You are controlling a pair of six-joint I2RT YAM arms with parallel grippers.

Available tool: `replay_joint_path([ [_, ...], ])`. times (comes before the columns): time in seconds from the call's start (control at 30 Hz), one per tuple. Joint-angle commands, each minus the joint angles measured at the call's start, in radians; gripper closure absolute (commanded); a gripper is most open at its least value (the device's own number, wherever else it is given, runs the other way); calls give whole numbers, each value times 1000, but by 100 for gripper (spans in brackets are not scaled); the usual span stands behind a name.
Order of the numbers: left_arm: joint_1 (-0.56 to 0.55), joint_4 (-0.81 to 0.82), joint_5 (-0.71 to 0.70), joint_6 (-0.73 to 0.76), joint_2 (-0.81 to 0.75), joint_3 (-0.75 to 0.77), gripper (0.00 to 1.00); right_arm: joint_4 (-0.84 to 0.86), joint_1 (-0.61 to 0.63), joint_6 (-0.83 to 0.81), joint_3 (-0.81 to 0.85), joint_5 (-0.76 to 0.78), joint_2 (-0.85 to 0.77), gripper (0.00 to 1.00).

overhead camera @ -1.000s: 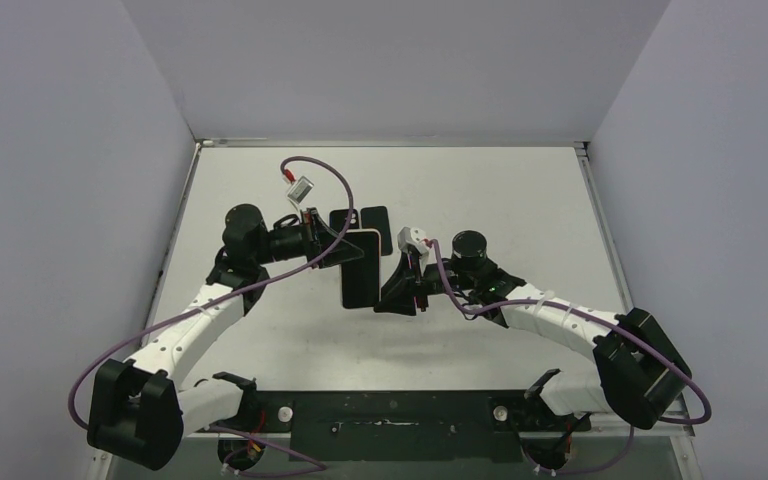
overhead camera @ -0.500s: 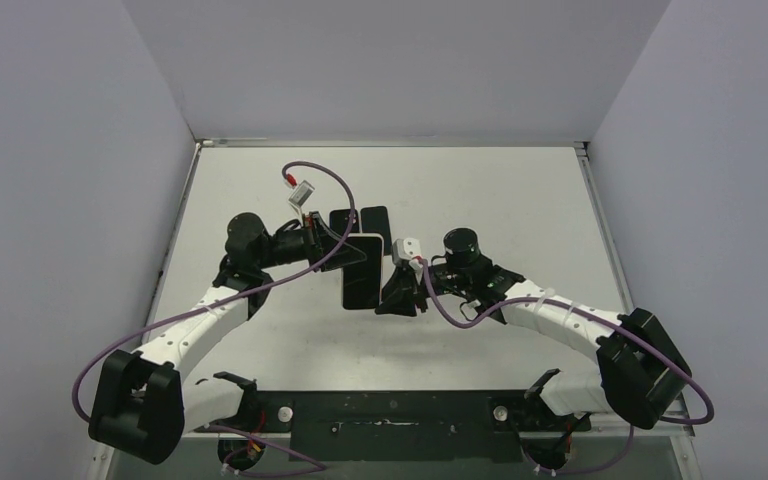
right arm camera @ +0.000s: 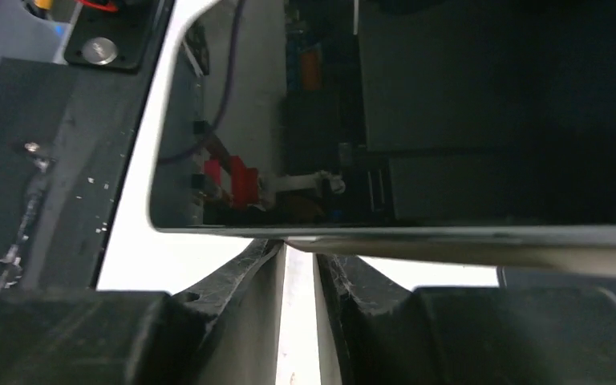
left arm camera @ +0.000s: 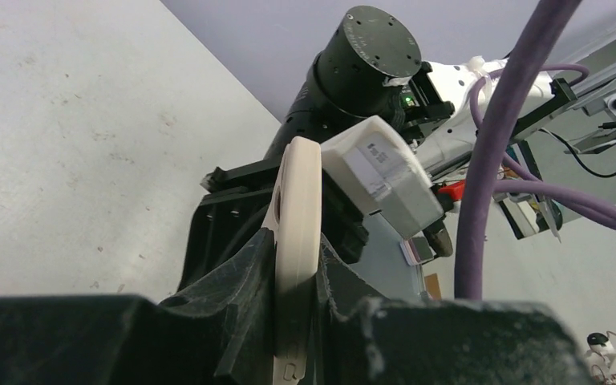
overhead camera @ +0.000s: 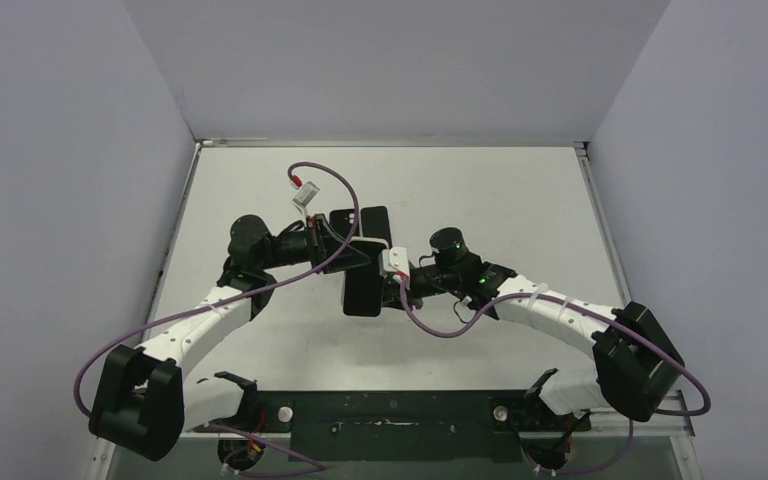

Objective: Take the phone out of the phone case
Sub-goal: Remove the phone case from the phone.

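Right gripper (right arm camera: 298, 250): has moved in from 4 o'clock, tips now at 3 o'clock edge of black glossy slab phone (overhead camera: 363, 290); jaws narrowed almost together, grip unconfirmed.
Phone: mid-table, lifted, still seated in cream rubbery phone case (left arm camera: 298, 192).
Left gripper (left arm camera: 295, 247): at phone's 10 o'clock, jaws clamped on case edge.
Meaning: push-out looks about to start; nothing separated.

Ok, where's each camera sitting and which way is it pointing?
Top external: high behind the robot, looking down on the table; left arm and right arm meet at the phone.
Left wrist: on the left arm, facing along its fingers, clamped on the cream phone case, toward the right wrist camera.
Right wrist: on the right arm, facing along its fingers at the phone's glossy screen.
Shared: top and left wrist views both show the right wrist camera.
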Motion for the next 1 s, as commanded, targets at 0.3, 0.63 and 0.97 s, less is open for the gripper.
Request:
replay_joint_path([
  [0.3, -26, 2, 22, -36, -48, 4, 100, 253, -70, 156, -72, 199, -48, 80],
  [0.63, 49, -86, -248, 8, -115, -52, 100, 328, -74, 520, -242, 427, -321, 27],
  [0.97, 53, 5, -427, -95, -132, -114, 100, 463, -65, 1053, -351, 506, -412, 19],
])
